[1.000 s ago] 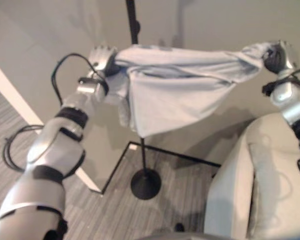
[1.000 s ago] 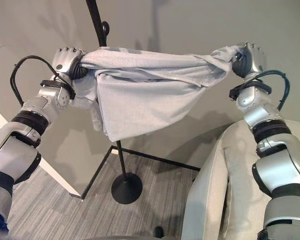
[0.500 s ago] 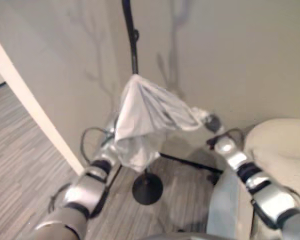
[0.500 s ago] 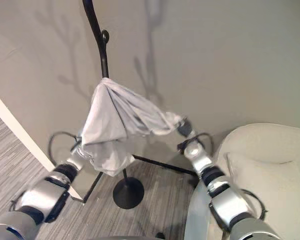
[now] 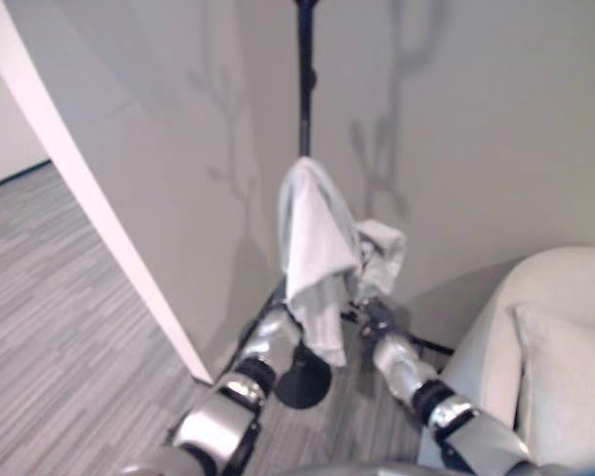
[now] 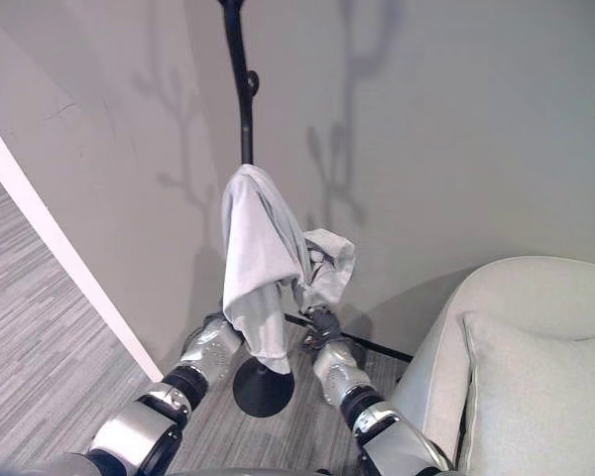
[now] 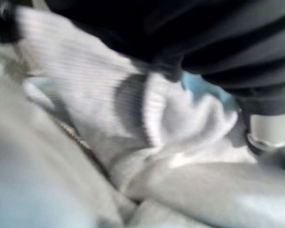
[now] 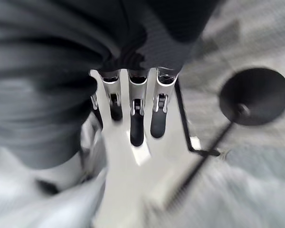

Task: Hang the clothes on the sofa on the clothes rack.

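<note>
Garment (image 6: 253,253) now bunched on rack (image 6: 240,89), both hands lowered beneath.

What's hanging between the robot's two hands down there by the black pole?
A pale grey garment, draped on the black pole of the clothes rack, hangs between the left hand and right hand in the right eye view.

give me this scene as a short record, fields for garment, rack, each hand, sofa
garment: pale grey garment draped over the clothes rack, hanging down bunched along the pole
rack: black pole with a round base on the striped floor, close to the wall
left hand: left hand low beside the hanging cloth, fingers hidden by it
right hand: right hand under the garment's lower fold, grip not readable
sofa: light sofa with a cushion, on the robot's right
</note>
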